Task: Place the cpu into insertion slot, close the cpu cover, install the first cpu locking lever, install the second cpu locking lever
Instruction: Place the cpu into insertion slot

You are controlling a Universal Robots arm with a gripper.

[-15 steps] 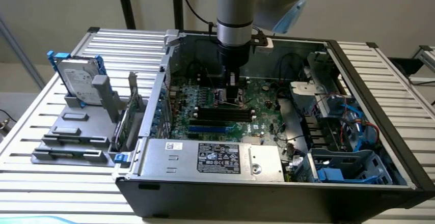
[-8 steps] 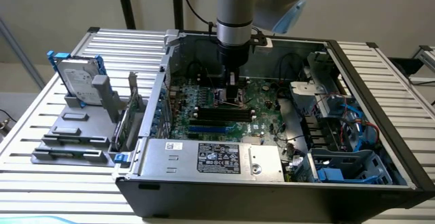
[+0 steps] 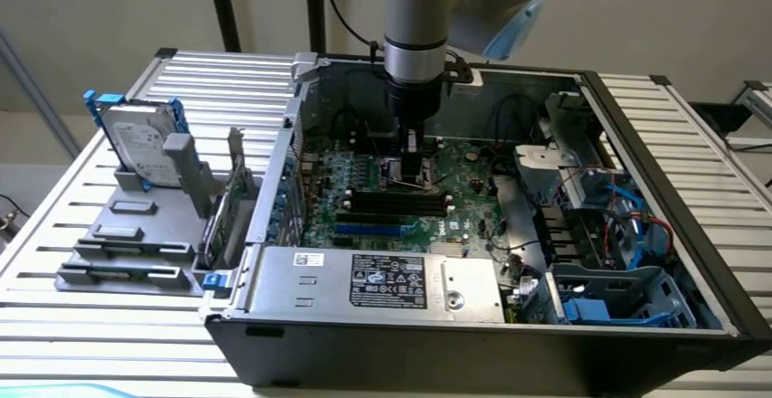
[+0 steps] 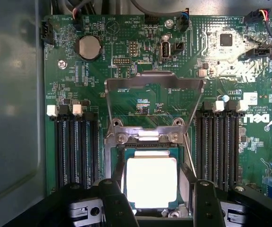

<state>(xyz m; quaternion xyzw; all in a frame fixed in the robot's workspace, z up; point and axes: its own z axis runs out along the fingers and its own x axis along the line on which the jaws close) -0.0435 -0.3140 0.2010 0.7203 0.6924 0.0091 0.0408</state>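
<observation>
Gripper (image 4: 158, 187): jaws spread wide, nothing held. Black fingers (image 4: 113, 201) stand one on each side of the cpu and low over the board. In ext. view, gripper (image 3: 414, 167) points straight down into the open PC case (image 3: 675, 235).
Cpu (image 4: 151, 182): small flat square, pale silvery top washed out by glare, thin green border round it. Lies flat and square in the insertion slot, between the fingers.
Insertion slot (image 4: 108, 163): black socket w/ silvery metal rim and two screw heads at its hinge edge. Cpu seated inside.
Cpu cover (image 4: 155, 79): thin silvery frame w/ window cut-out, swung up off the socket and standing open. Green board visible through the window.
Memory slots (image 4: 74, 146): long black parallel rows flanking the socket, both sides.
Motherboard (image 4: 103, 75): green, w/ coin battery (image 4: 88, 47) beyond the cover.
Power supply (image 3: 374, 280): grey box w/ label, at the case's near edge in ext. view.
Hard drive (image 3: 133, 140): upright in a grey holder on the slatted table (image 3: 72, 326), ext. view's left of case.
</observation>
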